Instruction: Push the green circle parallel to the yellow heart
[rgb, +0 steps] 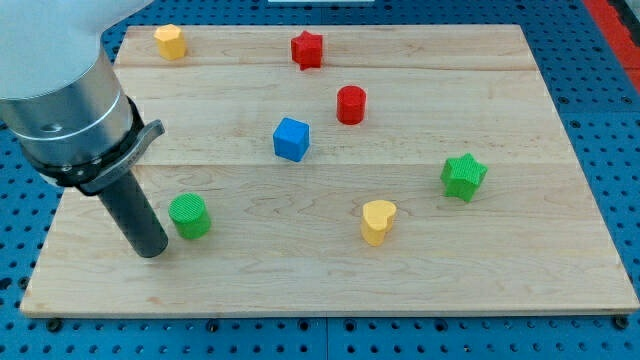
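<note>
Near the view's bottom left corner of the wooden board (560, 120), my tip (152, 254) rests on the wood just to the left of the green circle (189, 216), very close to it but not touching; a small strip of bare wood shows between them. My arm has no pincer at all, only the dark rod (133, 215), so nothing can be wide, narrow or holding. I think the tip stands on this side because a push from here sends the circle toward the view's right, where the yellow heart (378, 221) lies, well apart from it and almost at the same height on the board. The circle seems already nearly level with the heart, so in my judgement only a short, careful push is needed. Other blocks stay away from this path: a blue cube (291, 139), a red cylinder (351, 104), a red star (307, 49), a green star (463, 176) and a yellow hexagon (171, 41) far at the top left.
</note>
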